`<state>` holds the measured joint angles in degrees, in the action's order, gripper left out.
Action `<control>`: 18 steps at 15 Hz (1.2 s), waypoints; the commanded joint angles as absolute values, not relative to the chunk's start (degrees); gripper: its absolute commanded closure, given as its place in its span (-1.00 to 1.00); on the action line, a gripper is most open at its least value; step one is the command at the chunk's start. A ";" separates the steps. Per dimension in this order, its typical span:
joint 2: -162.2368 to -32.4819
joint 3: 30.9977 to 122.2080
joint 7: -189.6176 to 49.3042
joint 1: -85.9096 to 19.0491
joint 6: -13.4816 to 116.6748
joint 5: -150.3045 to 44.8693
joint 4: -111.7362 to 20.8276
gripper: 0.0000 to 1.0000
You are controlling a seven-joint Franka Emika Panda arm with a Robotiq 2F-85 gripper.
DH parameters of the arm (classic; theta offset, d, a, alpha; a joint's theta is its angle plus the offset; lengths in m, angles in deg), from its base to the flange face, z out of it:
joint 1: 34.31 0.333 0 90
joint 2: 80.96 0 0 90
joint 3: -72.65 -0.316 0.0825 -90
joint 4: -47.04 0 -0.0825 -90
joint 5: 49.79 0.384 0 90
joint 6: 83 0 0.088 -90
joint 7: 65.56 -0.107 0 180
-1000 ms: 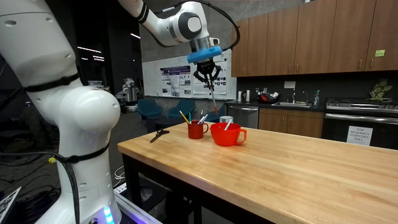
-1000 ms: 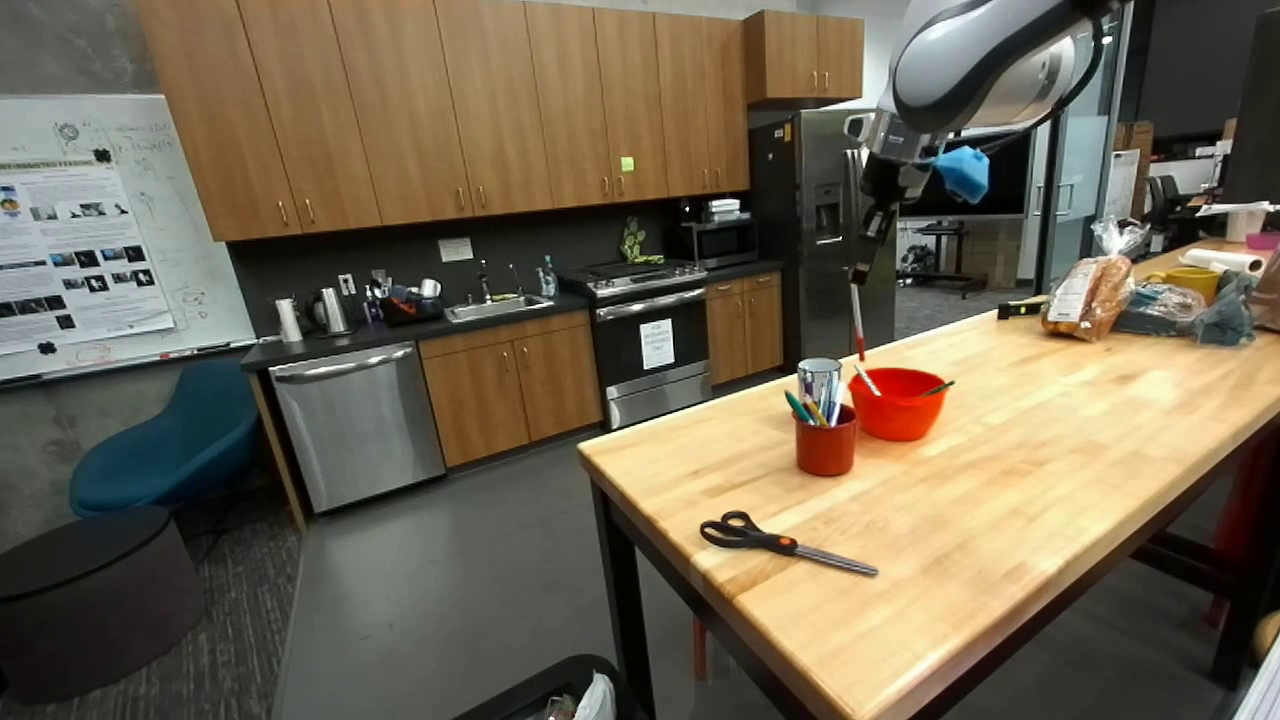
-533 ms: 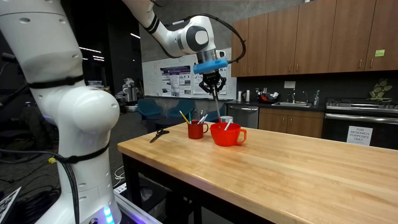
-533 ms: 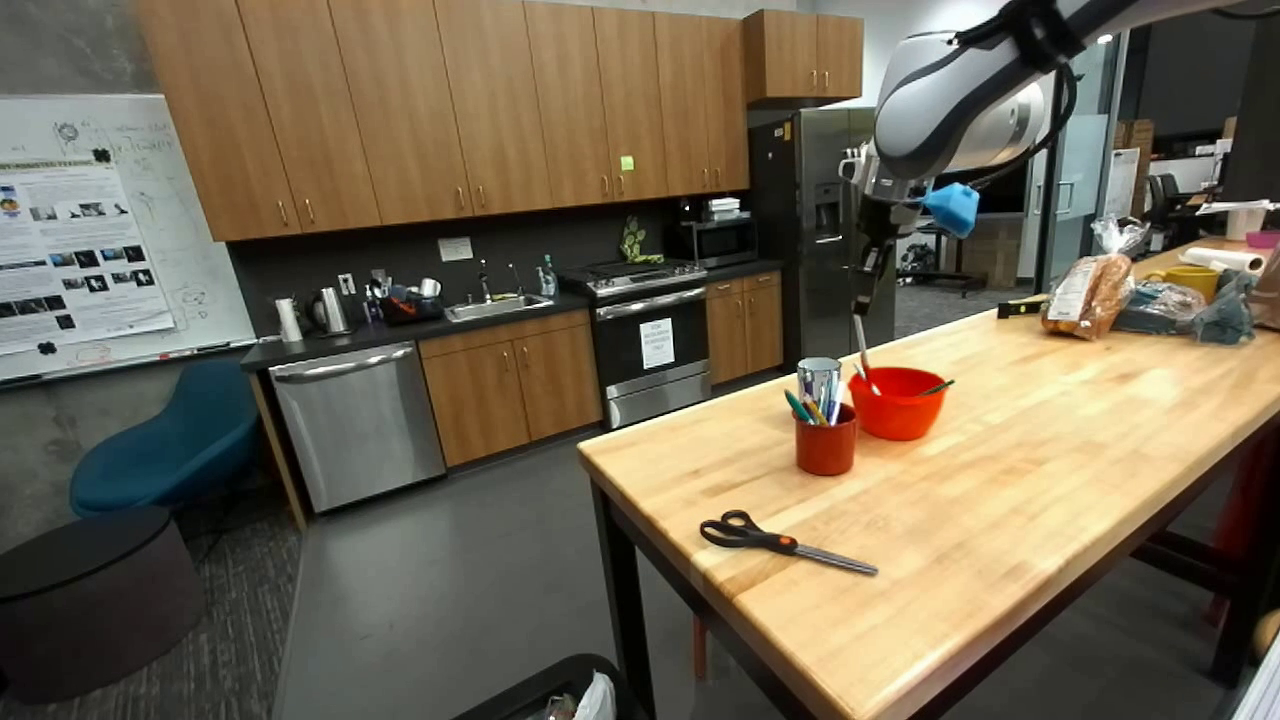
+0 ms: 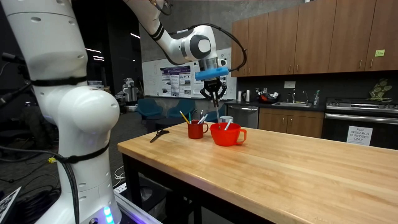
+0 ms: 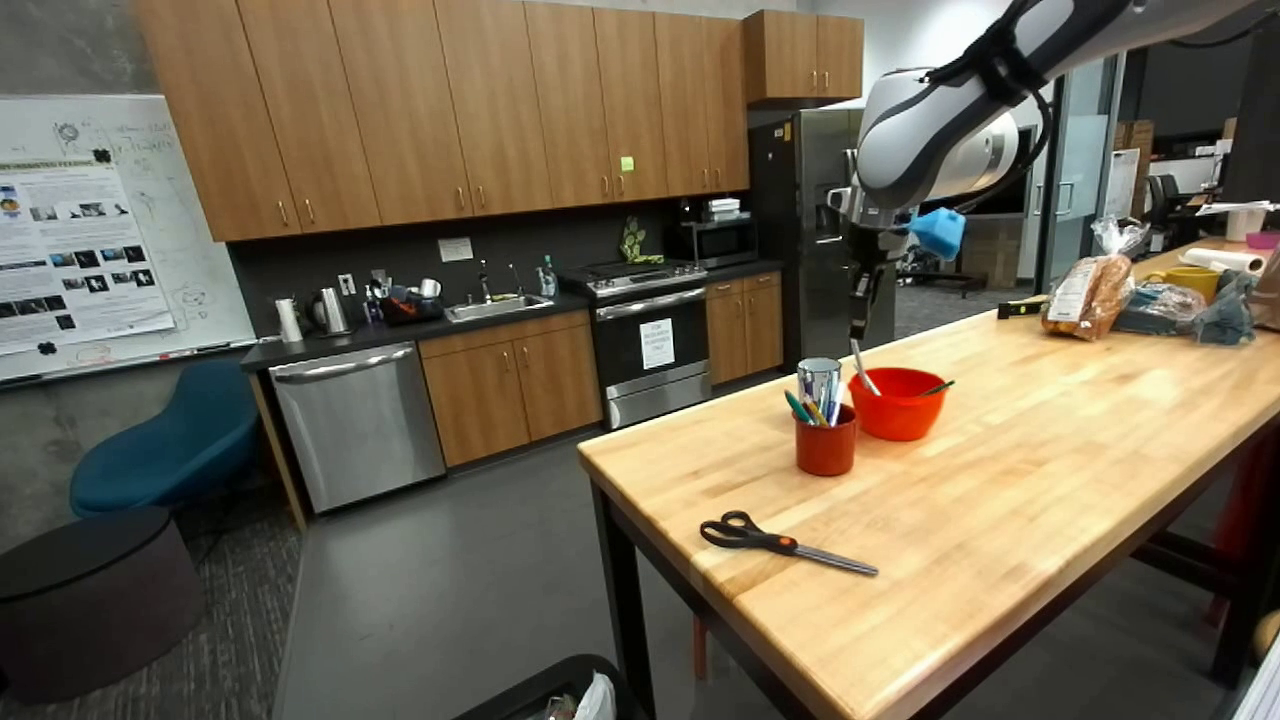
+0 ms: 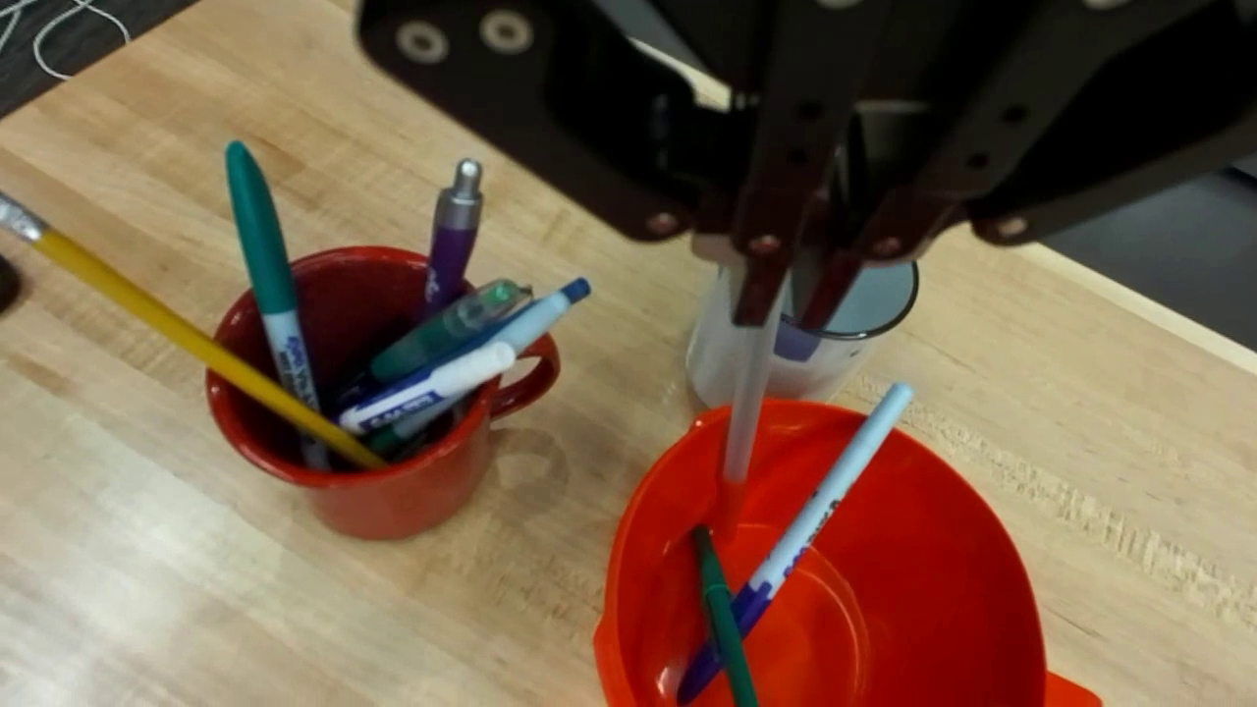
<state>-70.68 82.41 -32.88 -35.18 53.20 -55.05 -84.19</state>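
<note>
Robot pincer point(image 7: 792, 306) clamped on a red-ended clear pen point(image 7: 748, 403), lower end inside a red bowl point(image 7: 943, 589), beside a green pen point(image 7: 721, 611) and purple-ended marker point(image 7: 825, 506), pen-filled red mug point(image 7: 393, 506) nearby.

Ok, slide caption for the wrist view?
Black gripper holding a slim pale pen, its red end inside a round red plastic bowl beside a glossy red mug.

Within the red bowl point(image 7: 933, 574), room is narrowed by two loose pens point(image 7: 830, 490). Beside it, passage is obstructed by a red mug point(image 7: 393, 503) and a white cup point(image 7: 820, 367). Past its handle point(image 5: 245, 136), access is afforded over the worktop point(image 5: 279, 174).
</note>
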 commanded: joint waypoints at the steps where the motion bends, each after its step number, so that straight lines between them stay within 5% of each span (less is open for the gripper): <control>1: -72.57 80.73 -35.01 -35.91 52.72 -56.56 -83.20 0.96; 9: -74.39 79.25 -40.62 -36.57 52.06 -62.71 -83.43 0.96; 11: -74.09 79.25 -41.10 -36.66 51.98 -63.02 -83.63 0.31; 18: -71.25 79.22 -39.47 -36.10 52.19 -59.84 -84.93 -0.57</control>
